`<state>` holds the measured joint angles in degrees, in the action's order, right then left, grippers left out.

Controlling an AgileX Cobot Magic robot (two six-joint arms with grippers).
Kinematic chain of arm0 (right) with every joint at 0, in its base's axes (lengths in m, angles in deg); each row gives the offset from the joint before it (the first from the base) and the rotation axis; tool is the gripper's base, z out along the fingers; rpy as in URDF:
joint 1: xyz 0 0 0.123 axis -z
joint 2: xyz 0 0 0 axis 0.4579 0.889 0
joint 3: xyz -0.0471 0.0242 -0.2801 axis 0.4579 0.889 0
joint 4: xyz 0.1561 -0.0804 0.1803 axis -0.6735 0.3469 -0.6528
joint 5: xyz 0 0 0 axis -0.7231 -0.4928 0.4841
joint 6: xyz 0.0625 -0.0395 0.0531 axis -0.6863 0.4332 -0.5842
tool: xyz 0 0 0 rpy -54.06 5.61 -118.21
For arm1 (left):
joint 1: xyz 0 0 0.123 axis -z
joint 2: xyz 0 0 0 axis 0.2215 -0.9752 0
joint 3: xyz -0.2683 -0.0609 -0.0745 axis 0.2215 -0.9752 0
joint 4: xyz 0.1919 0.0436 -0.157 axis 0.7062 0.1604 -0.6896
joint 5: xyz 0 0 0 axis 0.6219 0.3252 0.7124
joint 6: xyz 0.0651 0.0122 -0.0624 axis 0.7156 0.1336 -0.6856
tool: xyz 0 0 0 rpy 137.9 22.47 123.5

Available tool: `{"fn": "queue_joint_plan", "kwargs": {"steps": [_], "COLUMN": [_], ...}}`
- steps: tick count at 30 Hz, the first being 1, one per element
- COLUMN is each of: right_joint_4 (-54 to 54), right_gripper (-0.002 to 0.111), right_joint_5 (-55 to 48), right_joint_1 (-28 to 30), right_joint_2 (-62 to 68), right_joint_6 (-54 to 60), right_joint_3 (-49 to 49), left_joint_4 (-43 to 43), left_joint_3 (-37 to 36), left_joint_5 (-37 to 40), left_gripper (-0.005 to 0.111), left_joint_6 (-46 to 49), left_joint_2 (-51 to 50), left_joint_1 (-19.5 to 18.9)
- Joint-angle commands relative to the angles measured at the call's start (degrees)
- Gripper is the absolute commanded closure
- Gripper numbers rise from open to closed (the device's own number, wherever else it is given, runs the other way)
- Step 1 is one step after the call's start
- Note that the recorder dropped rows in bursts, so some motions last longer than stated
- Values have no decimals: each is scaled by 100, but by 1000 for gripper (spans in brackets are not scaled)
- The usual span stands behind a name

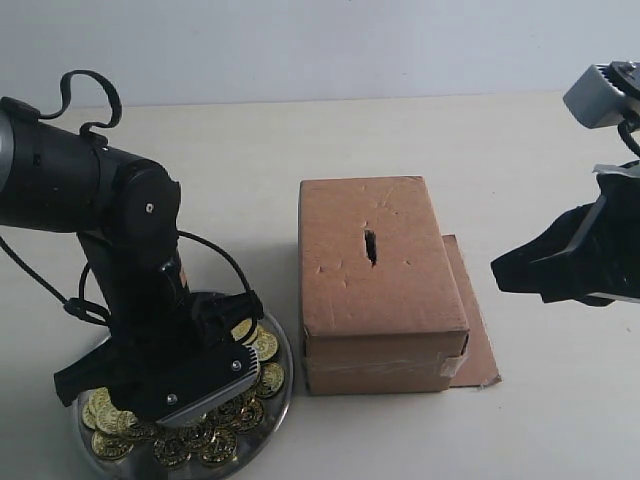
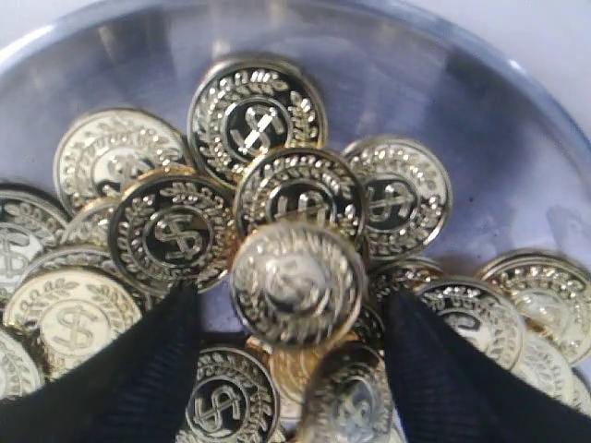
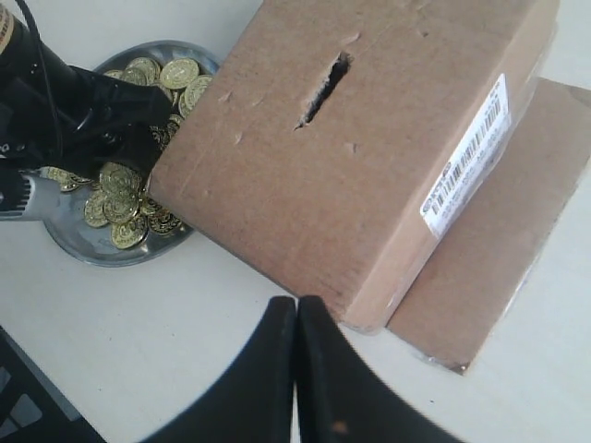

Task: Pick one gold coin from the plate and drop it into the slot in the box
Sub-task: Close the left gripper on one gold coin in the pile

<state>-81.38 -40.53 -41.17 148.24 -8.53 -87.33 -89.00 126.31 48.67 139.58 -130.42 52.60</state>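
We see the tabletop [image 1: 500, 150] carrying the box [image 1: 380, 260], top face up, with the plate [image 2: 462, 111] just beside it on the left arm's side, heaped with gold coins [image 1: 262, 345]. Our left gripper [image 2: 291, 300] hangs low over the plate, fingers [image 2: 120, 378] apart on either side of one coin [image 2: 297, 277], not clamped on it. Our right gripper [image 3: 295, 318] hangs off the box's other side, fingers pressed together, empty. The box slot [image 1: 370, 246], mid-top of the box, has no coin at it. We judge the pick barely begun; lift, carry and drop remain
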Motion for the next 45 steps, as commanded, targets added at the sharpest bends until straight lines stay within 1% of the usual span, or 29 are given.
{"fn": "queue_joint_plan", "kwargs": {"steps": [1,4,18,22,24,29,34,45], "right_joint_4": [-46,-46,-46,-46,-46,-46,-46,-46], "right_gripper": [108,108,108,108,108,108,108,108], "right_joint_5": [23,23,23,13,13,13,13,13], "right_joint_1": [-9,-9,-9,-9,-9,-9,-9,-9], "right_joint_2": [-46,-46,-46,-46,-46,-46,-46,-46], "right_joint_6": [32,32,32,32,32,32,32,32], "right_joint_3": [-47,-47,-47,-47,-47,-47,-47,-47], "left_joint_4": [14,14,-51,-217,-217,-195,-63,-26], "left_joint_3": [-18,-18,-18,-18,-18,-18,-261,-261], "left_joint_5": [69,69,239,242,242,281,153,-42], "left_gripper": [50,53,53,53,53,53,53,53], "left_joint_6": [-27,-27,-27,-27,-27,-27,-45,-45], "left_joint_2": [-4,-4,215,215,215,215,215,215], "left_joint_1": [29,29,179,447,491,491,491,481]}}
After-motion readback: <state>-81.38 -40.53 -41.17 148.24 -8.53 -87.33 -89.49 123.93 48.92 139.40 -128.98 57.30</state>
